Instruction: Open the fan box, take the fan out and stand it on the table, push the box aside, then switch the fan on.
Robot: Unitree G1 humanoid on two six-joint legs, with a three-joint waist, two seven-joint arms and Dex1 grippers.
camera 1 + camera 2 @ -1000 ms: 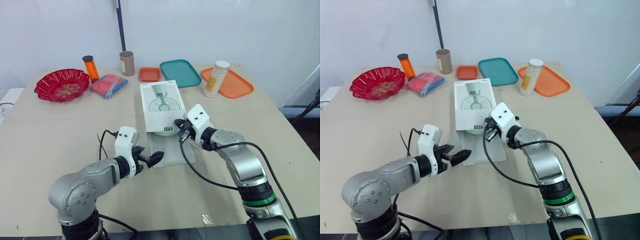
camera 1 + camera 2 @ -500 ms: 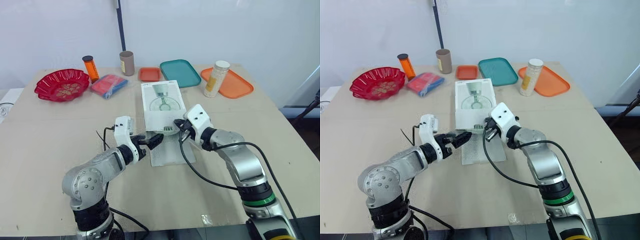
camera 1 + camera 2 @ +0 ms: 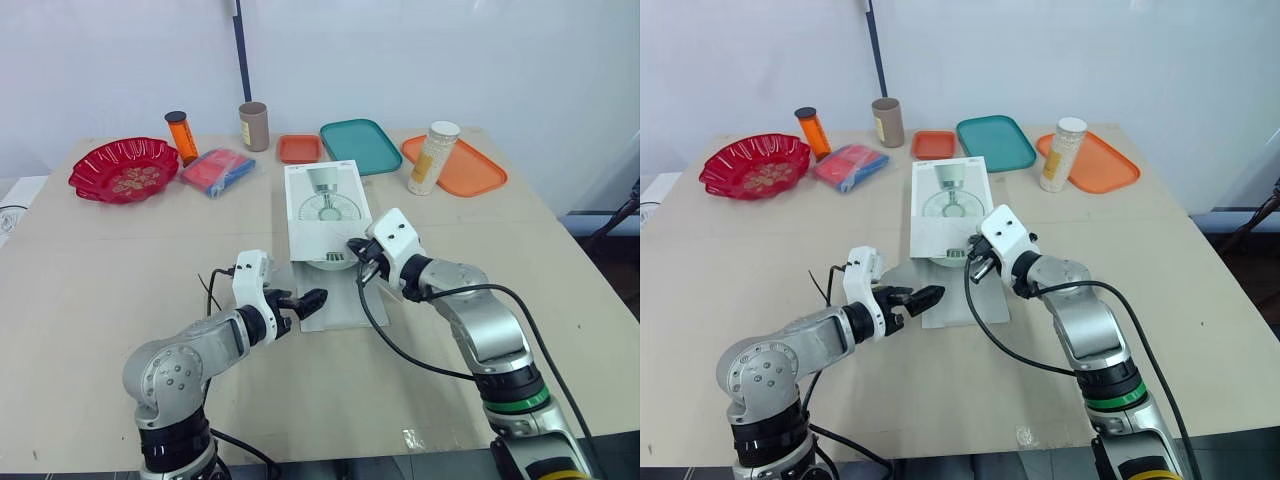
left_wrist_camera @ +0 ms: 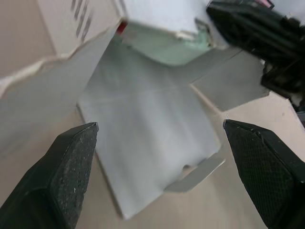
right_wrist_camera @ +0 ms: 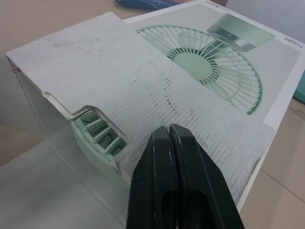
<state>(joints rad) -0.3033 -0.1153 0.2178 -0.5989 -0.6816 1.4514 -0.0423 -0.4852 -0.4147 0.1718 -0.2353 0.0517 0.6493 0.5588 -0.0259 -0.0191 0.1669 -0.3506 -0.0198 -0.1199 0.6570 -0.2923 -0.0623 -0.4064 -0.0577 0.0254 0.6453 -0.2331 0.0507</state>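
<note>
The white fan box [image 3: 325, 213], printed with a fan picture, lies flat mid-table with its near end open. Its long flap [image 3: 338, 304] is spread on the table toward me. The pale green fan [image 5: 98, 133] peeks out of that open end, still inside. My right gripper [image 3: 356, 250] is shut, its fingertips [image 5: 172, 143] resting on the box's top panel at the right corner of the opening. My left gripper [image 3: 312, 300] is open, low over the table at the left edge of the spread flap [image 4: 147, 129], a little short of the opening.
Along the far edge stand a red bowl [image 3: 124, 170], an orange bottle [image 3: 182, 137], a blue and red packet [image 3: 217, 170], a brown cup [image 3: 254, 126], a small orange tray [image 3: 299, 149], a teal tray [image 3: 360, 146] and an orange tray [image 3: 468, 170] with a jar [image 3: 433, 158].
My left gripper rose toward the box's open end, then drew back a little to the flap's left edge. The right gripper has stayed on the box.
</note>
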